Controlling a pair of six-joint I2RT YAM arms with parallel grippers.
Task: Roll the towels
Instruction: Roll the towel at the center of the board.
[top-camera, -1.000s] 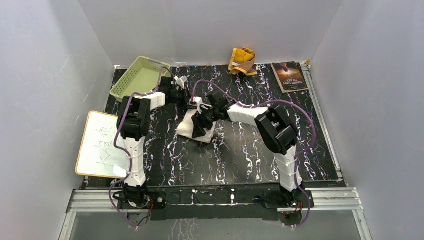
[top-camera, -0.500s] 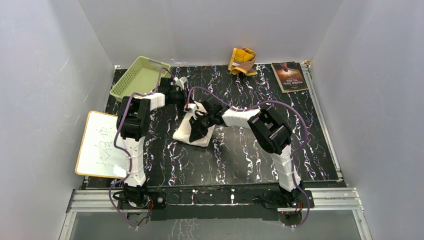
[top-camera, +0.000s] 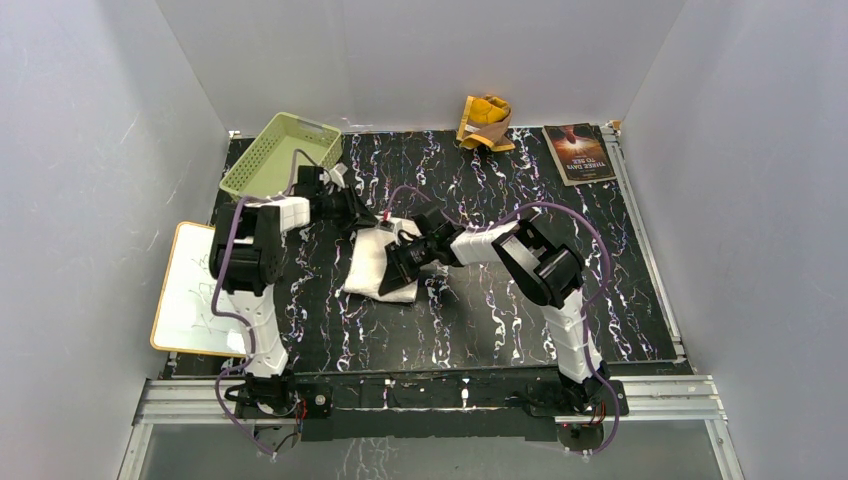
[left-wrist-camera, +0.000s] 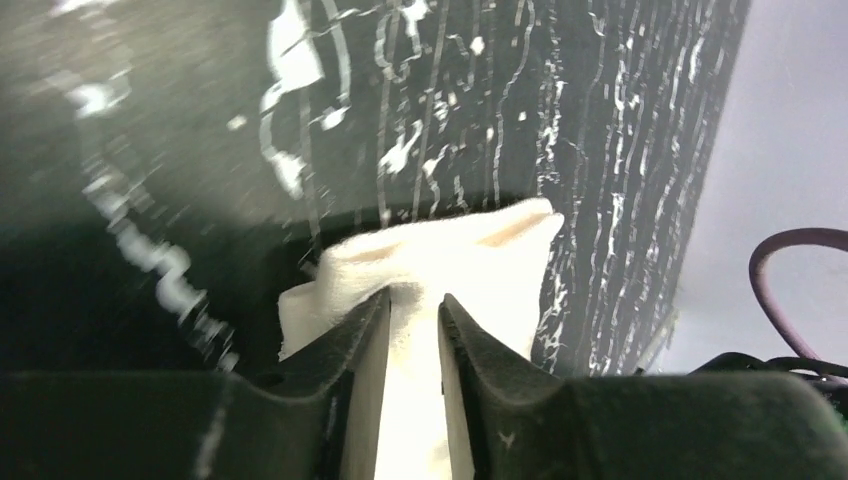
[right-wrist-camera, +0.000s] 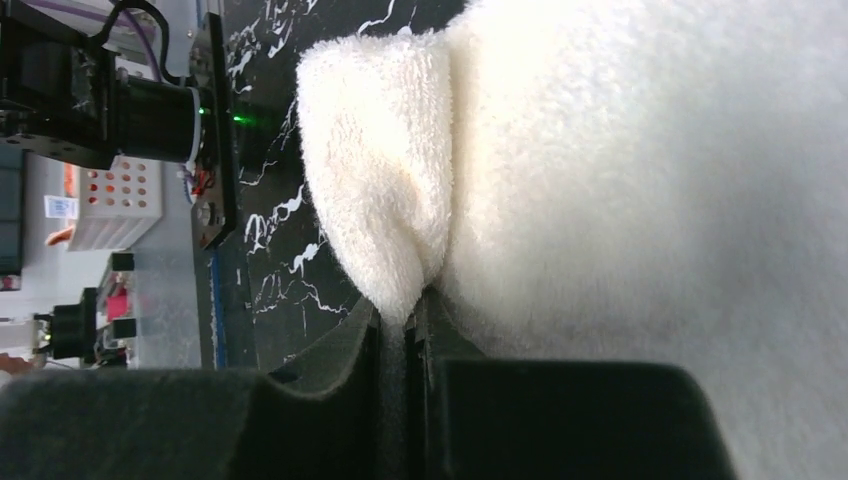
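Cream towel (top-camera: 375, 270) sits mid-worktop (top-camera: 520, 310), a little left of centre, and both hands are on it. Right hand (right-wrist-camera: 400, 310) comes in from the right, fingers squeezed almost together on a thick fold at the towel's edge, and that's a firm pinch. Left hand (left-wrist-camera: 413, 297) is at the far end of the same towel. Its fingers stand a narrow slot apart with cream cloth filling the slot, and whether they clamp it or merely straddle it, I can't tell. Yellow towel (top-camera: 485, 120) lies crumpled at the far edge by the back wall, near the book (top-camera: 580, 152), well apart from both hands. From above, the dark wrists cover both sets of fingertips. Right wrist view is about half cloth, the towel's outline cut off, and left wrist view is smeared on its left side
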